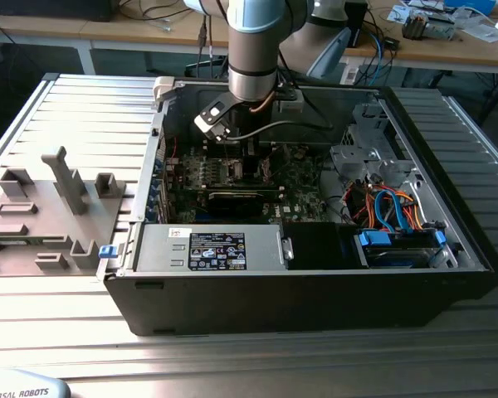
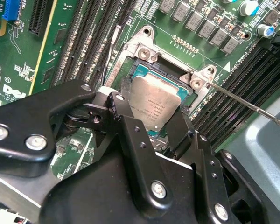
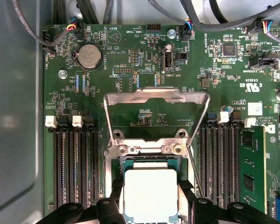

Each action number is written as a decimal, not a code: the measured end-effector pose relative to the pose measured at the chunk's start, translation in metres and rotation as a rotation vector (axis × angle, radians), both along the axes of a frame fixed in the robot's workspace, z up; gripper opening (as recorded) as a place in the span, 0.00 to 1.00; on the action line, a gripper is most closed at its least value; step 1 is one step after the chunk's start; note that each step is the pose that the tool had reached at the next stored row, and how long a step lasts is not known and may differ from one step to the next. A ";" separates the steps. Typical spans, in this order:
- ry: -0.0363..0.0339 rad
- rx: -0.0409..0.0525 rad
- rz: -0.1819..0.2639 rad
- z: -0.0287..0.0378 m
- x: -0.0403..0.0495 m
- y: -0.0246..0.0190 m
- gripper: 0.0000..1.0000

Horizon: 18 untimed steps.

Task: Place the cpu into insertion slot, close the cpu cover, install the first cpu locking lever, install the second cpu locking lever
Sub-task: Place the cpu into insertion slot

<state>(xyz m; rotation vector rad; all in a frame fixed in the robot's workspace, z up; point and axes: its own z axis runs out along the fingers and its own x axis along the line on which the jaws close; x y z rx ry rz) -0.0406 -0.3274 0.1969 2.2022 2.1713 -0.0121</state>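
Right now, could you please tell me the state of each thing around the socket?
gripper: part open around the cpu.
cpu: let go, in the insertion slot; whether it is seated, I cannot tell.
insertion slot: uncovered.
cpu cover: swung open, standing up.
locking lever: released, sticking out.
computer case: side open.
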 end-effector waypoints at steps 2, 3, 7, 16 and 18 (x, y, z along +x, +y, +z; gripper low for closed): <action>0.0001 0.0000 0.000 0.0000 0.0000 0.0000 0.54; 0.0001 -0.0001 0.000 0.0000 0.0000 0.0000 0.54; -0.0003 0.0005 0.000 -0.0003 0.0001 0.0001 0.62; 0.0000 -0.0001 0.000 0.0127 0.0000 0.0000 0.62; 0.0000 -0.0029 0.000 0.0157 0.0000 0.0002 0.62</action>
